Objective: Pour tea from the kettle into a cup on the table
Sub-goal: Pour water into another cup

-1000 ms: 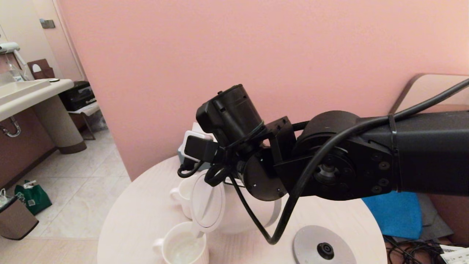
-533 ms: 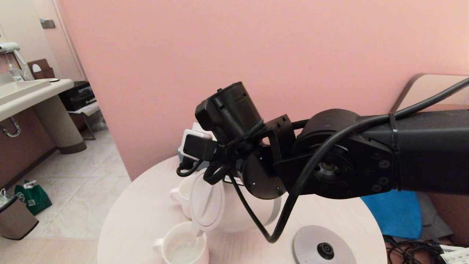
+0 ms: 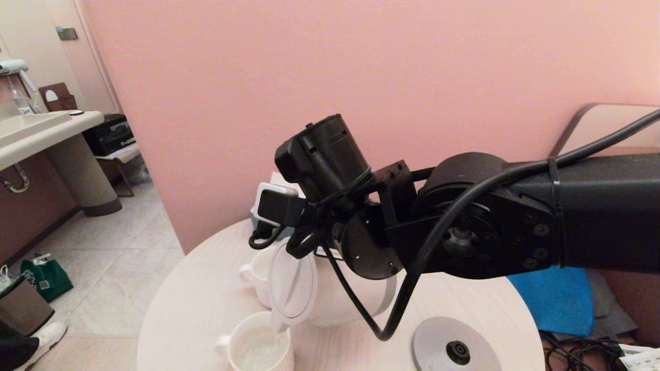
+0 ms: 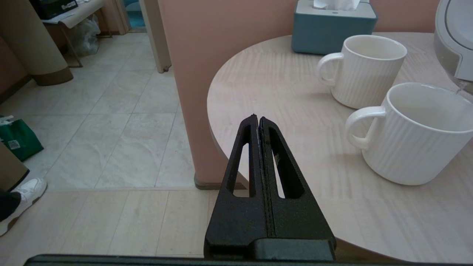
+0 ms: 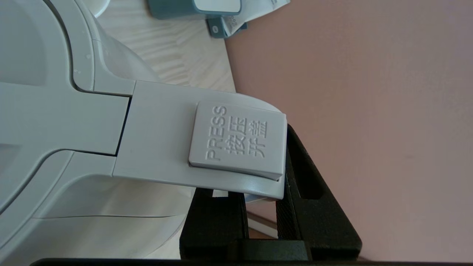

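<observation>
The right claw (image 5: 260,207) is clamped on the loop handle of the kettle (image 3: 330,293), tipped over the near cup (image 3: 260,350) at eight o'clock on the counter (image 3: 196,299); against a second ago the tilt is barely altered while tea (image 3: 258,353) shows in the cup, so the pour looks well along. The left claw (image 4: 258,122), pressed together, idles off the counter's nine o'clock edge. Two cups, the far cup (image 4: 364,70) empty; one kettle, one grey base (image 3: 456,350), one tissue box (image 4: 332,26).
</observation>
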`<state>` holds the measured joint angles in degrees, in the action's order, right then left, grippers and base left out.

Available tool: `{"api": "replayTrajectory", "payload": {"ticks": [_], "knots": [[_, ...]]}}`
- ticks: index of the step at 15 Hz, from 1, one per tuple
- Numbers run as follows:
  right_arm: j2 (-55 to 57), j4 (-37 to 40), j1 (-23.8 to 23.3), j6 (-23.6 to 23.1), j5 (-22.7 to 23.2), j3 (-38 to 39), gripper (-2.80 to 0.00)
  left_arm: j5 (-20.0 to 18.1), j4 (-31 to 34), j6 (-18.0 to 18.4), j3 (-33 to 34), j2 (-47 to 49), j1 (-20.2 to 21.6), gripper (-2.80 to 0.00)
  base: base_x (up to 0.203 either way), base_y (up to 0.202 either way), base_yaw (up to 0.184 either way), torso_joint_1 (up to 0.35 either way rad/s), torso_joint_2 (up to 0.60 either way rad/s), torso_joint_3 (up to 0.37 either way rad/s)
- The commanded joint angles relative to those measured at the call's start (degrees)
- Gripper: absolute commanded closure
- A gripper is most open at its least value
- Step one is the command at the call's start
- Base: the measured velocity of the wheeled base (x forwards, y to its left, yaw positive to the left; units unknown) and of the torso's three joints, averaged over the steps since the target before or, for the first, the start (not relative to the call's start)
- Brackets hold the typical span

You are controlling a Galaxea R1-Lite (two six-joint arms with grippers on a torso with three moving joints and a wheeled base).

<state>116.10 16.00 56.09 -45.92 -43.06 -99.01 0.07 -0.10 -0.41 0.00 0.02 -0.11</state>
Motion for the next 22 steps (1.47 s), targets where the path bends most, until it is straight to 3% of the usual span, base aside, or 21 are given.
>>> {"api": "replayTrajectory", "payload": {"ticks": [1,14,18,22], "knots": [[0.09,0.08,0.07,-0.31,-0.71,-0.04,0.00,0.01,0.01,-0.02,0.00,0.05,0.02,0.00,0.000,0.000,0.000,0.000,0.00,0.000],[0.00,-0.26,-0.01,0.25,-0.72,0.06,0.00,0.01,0.01,-0.02,0.00,-0.01,0.02,0.00,0.000,0.000,0.000,0.000,0.00,0.000],[-0.34,-0.27,0.01,2.62,-0.53,0.31,0.00,0.01,0.01,-0.02,0.00,-0.02,0.02,0.00,0.000,0.000,0.000,0.000,0.00,0.000],[-0.89,-0.14,-0.08,8.37,-0.27,1.33,0.00,0.01,0.01,-0.02,0.00,0.06,0.02,0.00,0.000,0.000,0.000,0.000,0.00,0.000]]}}
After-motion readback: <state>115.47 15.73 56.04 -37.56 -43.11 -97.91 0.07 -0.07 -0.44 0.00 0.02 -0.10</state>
